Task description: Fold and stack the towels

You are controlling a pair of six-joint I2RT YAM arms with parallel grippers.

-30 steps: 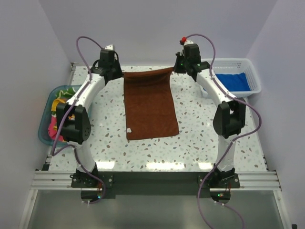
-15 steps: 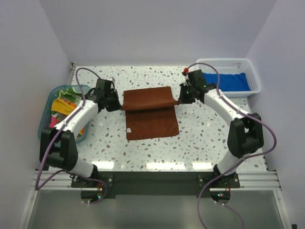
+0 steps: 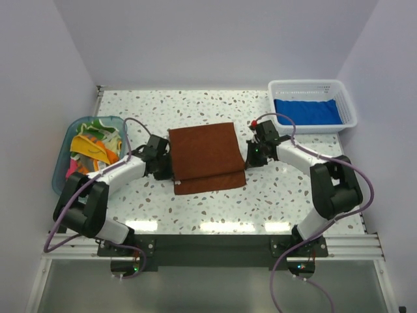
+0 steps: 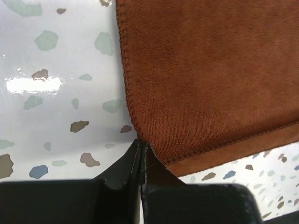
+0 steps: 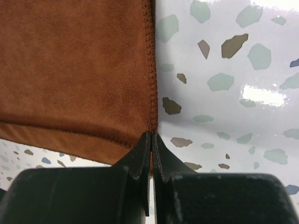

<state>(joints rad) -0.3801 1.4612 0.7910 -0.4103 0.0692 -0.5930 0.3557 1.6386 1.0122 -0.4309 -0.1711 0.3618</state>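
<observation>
Folded brown towel (image 3: 205,156) over itself; left gripper (image 4: 141,143), right gripper (image 5: 152,136) pinch its limp corners at fingertips. I'd hold there.

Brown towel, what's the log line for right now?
brown towel: folded over | left tool: shut on its corner | right tool: shut on its corner | blue towel: in basket

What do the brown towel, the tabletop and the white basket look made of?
The brown towel: soft napped cloth, likely microfibre; fuzzy matte pile, stitched hem. The tabletop: glossy terrazzo-look surface, probably laminate; speckles and light glare. The white basket: seemingly rigid plastic; perforated mesh walls.
</observation>
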